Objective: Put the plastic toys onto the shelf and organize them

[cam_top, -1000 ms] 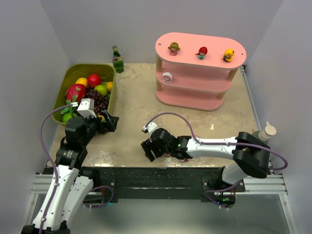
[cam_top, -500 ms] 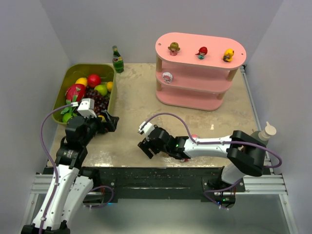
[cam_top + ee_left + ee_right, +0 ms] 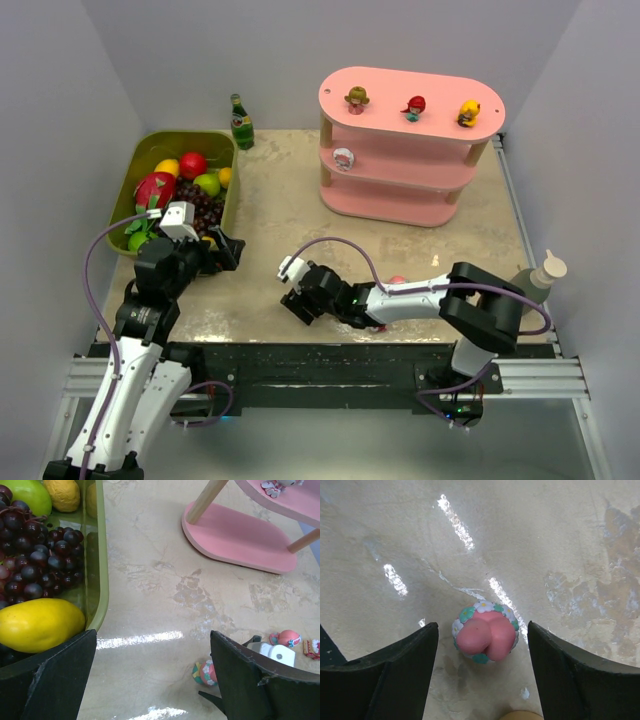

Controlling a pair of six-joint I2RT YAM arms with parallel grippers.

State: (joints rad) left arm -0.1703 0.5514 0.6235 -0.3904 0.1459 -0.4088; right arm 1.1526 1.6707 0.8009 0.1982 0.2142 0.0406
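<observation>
Four plastic toys are on the shelf point(image 3: 440, 98): brown-haired toy point(image 3: 357, 98), red-haired toy point(image 3: 414, 107) and yellow toy point(image 3: 468, 112) stand in a row on the top board, well apart. A round toy point(image 3: 343, 157) is on the middle board, just beside the left post. Right gripper point(image 3: 298, 303) is low over the table point(image 3: 290, 190) near the front edge, fingers point(image 3: 400, 670) apart and straddling a flower-rimmed pink toy point(image 3: 486, 636). That toy lies on the table between them with a gap on each side, no contact. Two more lie on the table further right, by the right arm: a pink toy point(image 3: 287, 638) and a red-and-white toy point(image 3: 312, 648), near each other; can't tell if they touch. Left gripper point(image 3: 227, 250) hovers at the near right corner of the olive bin point(image 3: 97, 580), fingers spread wide, nothing between them. Bin holds grapes point(image 3: 35, 555), a yellow fruit point(image 3: 37, 625) and other toy fruit. Green bottle point(image 3: 241, 122) stands upright behind the bin, left of the shelf.
</observation>
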